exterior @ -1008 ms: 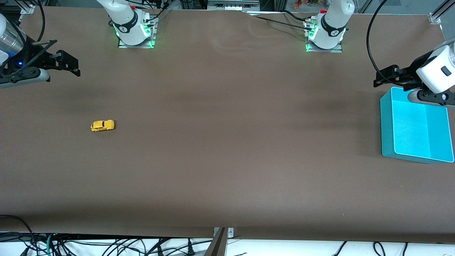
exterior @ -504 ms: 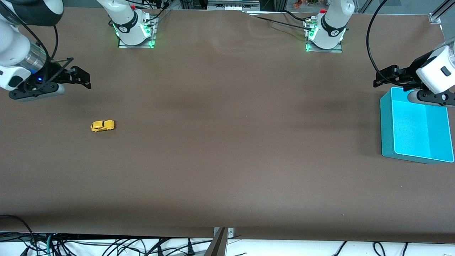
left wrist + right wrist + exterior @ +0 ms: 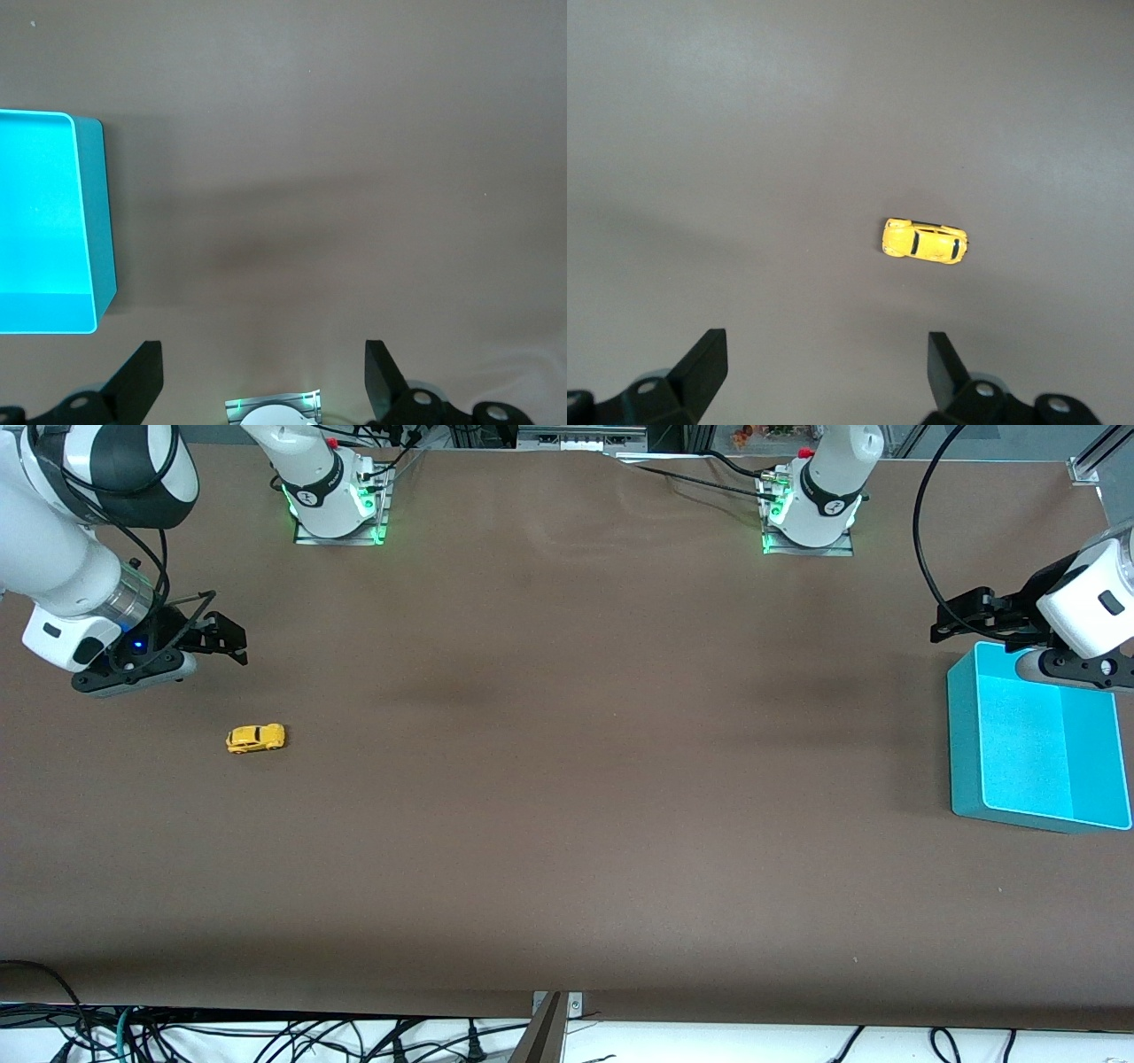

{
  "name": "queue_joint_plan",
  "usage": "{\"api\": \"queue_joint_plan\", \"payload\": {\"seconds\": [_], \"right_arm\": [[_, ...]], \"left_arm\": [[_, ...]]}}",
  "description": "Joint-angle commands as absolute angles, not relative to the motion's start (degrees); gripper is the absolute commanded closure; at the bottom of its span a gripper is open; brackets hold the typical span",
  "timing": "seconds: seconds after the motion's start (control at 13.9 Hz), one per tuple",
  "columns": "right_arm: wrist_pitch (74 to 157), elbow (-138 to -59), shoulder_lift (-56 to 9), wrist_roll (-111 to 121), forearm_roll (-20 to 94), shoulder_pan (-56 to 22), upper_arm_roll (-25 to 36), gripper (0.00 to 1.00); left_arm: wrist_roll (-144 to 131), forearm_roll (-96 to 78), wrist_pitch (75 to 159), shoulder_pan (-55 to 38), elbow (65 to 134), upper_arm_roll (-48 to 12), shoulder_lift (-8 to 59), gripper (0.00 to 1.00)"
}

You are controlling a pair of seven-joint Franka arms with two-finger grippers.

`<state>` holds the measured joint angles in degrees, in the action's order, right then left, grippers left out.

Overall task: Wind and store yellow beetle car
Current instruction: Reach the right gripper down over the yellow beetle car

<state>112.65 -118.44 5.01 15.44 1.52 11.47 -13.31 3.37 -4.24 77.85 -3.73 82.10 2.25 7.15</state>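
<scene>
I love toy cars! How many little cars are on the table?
1. The yellow beetle car sits on the brown table toward the right arm's end, nearer the front camera than the open right gripper. None shows in the turquoise bin.

White arms (image 3: 53,558) — black fingers (image 3: 232,636), green-lit bases (image 3: 337,514).

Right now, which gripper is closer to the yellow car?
The right gripper, open over bare table close to the yellow beetle car. The left gripper waits open at the teal bin, at the table's other end.
</scene>
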Motion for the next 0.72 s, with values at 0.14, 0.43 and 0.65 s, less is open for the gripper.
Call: {"api": "queue_joint_plan", "payload": {"seconds": [0.14, 0.43, 0.65], "right_arm": [[114.08, -119.97, 5.80, 17.14, 1.05, 10.81, -12.57, 0.00], [119.95, -121.81, 1.51, 32.30, 0.00, 11.95, -12.57, 0.00], [125.76, -123.31, -2.88, 44.35, -2.63, 12.83, -12.57, 0.00]], "left_arm": [[3.52, -3.78, 77.61, -3.78, 80.42, 2.20, 8.00, 0.00], [3.43, -3.78, 77.61, -3.69, 80.42, 2.20, 8.00, 0.00], [3.43, -3.78, 77.52, -3.69, 80.42, 2.20, 8.00, 0.00]]}}
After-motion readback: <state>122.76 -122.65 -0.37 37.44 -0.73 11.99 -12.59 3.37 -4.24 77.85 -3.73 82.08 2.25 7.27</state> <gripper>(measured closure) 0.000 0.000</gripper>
